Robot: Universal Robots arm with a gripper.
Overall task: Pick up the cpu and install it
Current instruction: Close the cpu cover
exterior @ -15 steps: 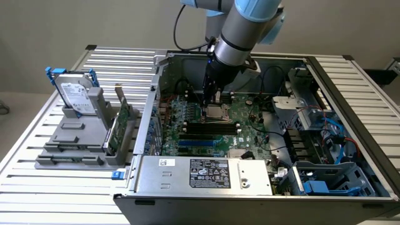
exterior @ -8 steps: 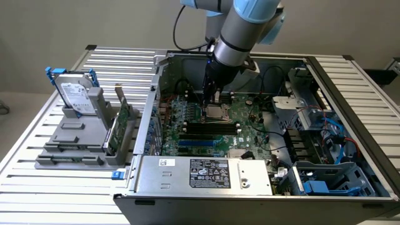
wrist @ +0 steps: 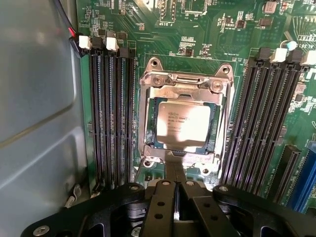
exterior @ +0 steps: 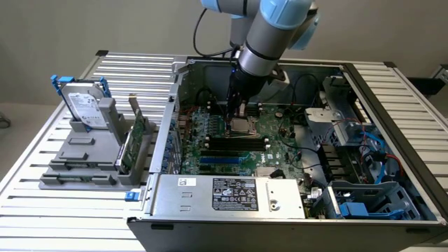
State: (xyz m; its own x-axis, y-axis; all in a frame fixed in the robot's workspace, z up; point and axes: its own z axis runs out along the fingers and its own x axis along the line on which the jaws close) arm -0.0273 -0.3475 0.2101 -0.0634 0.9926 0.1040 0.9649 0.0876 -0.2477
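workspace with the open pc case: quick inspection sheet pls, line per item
surface: slatted metal table carrying an open pc case
job's things: cpu lies flat in the motherboard socket, with a metal frame around it
clutter: hard drive with blue brackets and an upright green circuit card in a grey holder, outside the case
grippers: gripper shut, tips at the socket frame's edge beside the cpu, holding nothing
cables: black cable by the arm; blue cables inside the case
surroundings: pale wall behind the table

Silver-grey cpu [wrist: 186, 123], green motherboard [wrist: 197, 29], black memory slots [wrist: 111, 113], grey and pale-blue arm [exterior: 269, 39]
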